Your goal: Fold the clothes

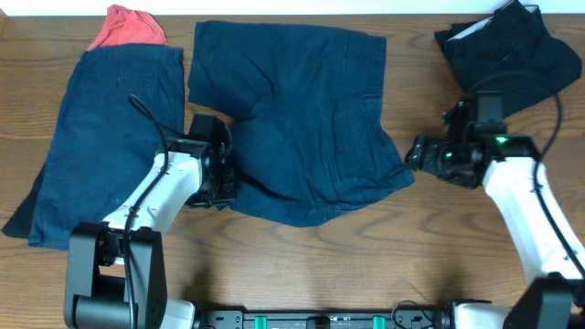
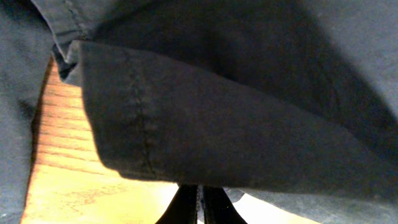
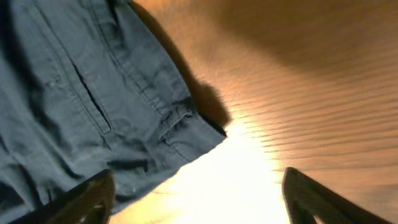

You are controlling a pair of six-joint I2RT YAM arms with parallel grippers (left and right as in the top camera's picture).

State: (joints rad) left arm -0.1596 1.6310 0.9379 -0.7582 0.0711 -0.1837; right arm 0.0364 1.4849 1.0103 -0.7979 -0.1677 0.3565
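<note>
Beneath the middle shorts (image 2: 224, 106), the left gripper (image 2: 199, 194) hides its pinched tips.

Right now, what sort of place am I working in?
Probably a robot lab bench set up for folding trials: a bare wooden table, a left arm and right arm based at its near edge, dark shorts spread out.

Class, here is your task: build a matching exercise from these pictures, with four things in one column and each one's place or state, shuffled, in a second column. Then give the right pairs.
Column one
1. red garment
2. spread navy shorts
3. black clothes pile
4. right gripper

Column two
A. open, holding nothing
B. middle of the table
C. far left, at the top end of a long navy garment
D. far right corner

Pairs: 1-C, 2-B, 3-D, 4-A
</note>
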